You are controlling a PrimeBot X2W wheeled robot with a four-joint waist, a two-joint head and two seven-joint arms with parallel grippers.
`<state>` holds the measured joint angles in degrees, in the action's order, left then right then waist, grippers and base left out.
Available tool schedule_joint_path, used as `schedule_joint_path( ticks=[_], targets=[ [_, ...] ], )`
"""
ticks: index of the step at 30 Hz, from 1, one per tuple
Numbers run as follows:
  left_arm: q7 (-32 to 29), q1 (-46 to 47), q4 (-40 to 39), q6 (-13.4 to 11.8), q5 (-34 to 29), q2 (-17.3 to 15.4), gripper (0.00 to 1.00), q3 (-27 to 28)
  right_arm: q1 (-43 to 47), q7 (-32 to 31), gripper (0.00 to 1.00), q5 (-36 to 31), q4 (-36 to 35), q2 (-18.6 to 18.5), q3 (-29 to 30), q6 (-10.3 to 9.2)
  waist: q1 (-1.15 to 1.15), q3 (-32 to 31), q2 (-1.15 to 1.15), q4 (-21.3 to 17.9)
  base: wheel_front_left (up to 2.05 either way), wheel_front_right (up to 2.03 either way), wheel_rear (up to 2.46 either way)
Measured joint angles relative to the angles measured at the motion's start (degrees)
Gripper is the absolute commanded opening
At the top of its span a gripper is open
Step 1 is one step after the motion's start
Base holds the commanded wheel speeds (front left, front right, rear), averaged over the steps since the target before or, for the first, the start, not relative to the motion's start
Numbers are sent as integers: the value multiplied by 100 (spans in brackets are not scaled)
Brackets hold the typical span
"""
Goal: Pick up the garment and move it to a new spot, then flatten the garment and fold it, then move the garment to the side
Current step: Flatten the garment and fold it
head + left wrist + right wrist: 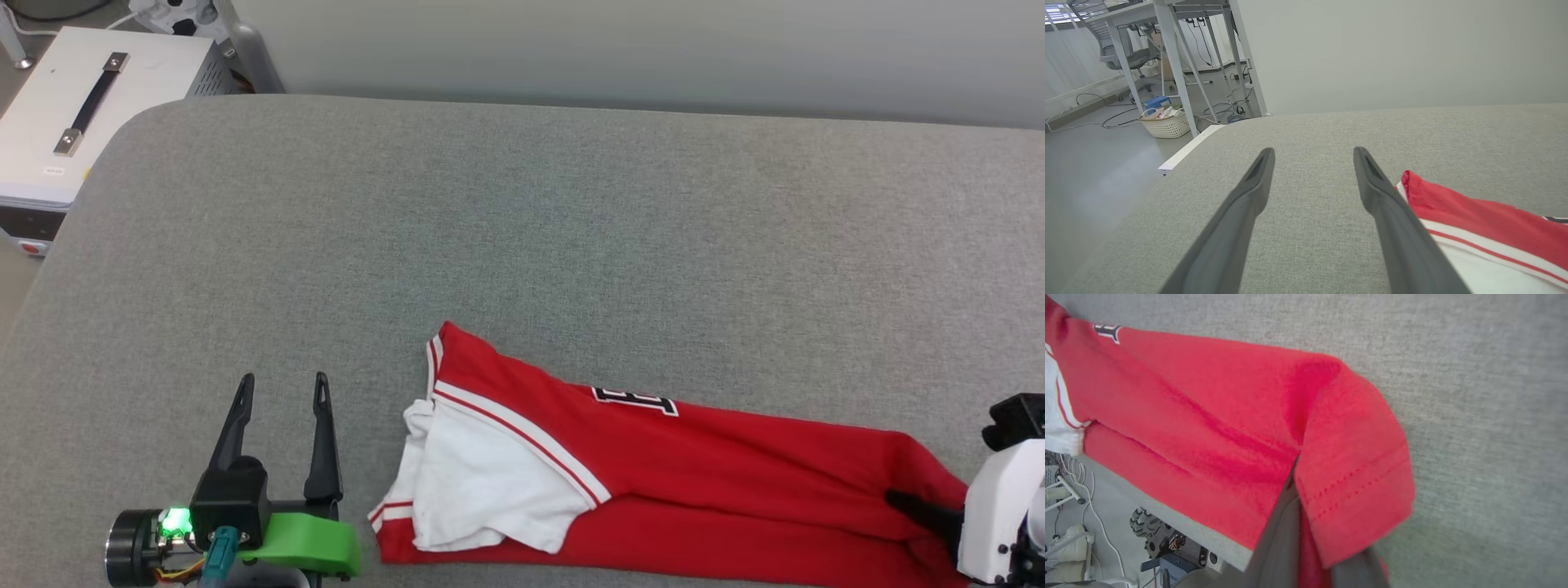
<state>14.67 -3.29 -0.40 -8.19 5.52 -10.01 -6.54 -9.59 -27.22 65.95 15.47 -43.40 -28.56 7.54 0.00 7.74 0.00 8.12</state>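
Closest to the head camera, at the lower left, the left gripper [284, 380] is held well above the grey padded surface [522, 204] with its two dark fingers spread apart and nothing between them. A green light glows at its base. From its own wrist camera, the same open fingers [1241, 204] point across bare grey cloth toward a pale wall, and the collar end of the shirt [735, 465] lies just beside the right-hand finger without touching it.

The shirt is folded into a long, narrow band along the near edge of the surface, running from near the left gripper out to the right. A white sleeve [482, 482] with red and white striped trim lies on top at the left end. Part of the black, white-outlined numerals [635, 399] shows at the band's far edge.

At the right end, the right gripper [918, 506] is closed on the shirt. Its wrist camera shows red cloth pinched between the grey fingers [1278, 547], with the stitched hem draped over one of them.

Beyond the surface's far left corner stands a white box [90, 106] with a black handle. A wicker basket [1167, 124] sits on the floor under a white metal frame [1175, 61].
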Motion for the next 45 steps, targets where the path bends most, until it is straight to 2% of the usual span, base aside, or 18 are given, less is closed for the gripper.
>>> schedule_joint_path(
  ticks=[10, 15, 19, 26, 30, 35, 45],
  targets=[
    [-1, -216, -12, 186, -298, 132, 100, 162, 5, 235, 0, -33, 677, -608, 326, 0, 0, -242, 0, -60, 0, 0, 0],
    [-1, -282, 9, 248, -335, 142, 100, 181, 12, 232, 0, -41, 757, -697, 414, 0, 0, -357, 0, -93, 0, 0, 0],
    [0, -345, 53, 297, -367, 153, 100, 176, 136, 165, 0, 170, 333, -732, 453, -1, 0, -466, 0, -115, 0, 0, 0],
    [0, -428, 54, 318, -408, 174, 100, 201, 304, -108, 0, 369, -945, -726, 415, -1, 0, -597, 0, -163, 0, 0, 0],
    [0, -428, 68, 348, -454, 193, 100, 168, 338, -307, 0, 386, -1455, -573, 338, -2, 0, -595, 0, -124, 0, 0, 0],
    [0, -420, 80, 377, -474, 213, 100, 78, 287, -397, 0, 256, -1838, -163, 185, -2, 0, -507, 0, -55, 0, 0, 0],
    [-1, -239, 99, 398, -498, 263, 100, -97, -385, -582, 0, -272, -1773, 584, -407, -2, 0, -232, 0, 145, 0, 0, 0]
  ],
)
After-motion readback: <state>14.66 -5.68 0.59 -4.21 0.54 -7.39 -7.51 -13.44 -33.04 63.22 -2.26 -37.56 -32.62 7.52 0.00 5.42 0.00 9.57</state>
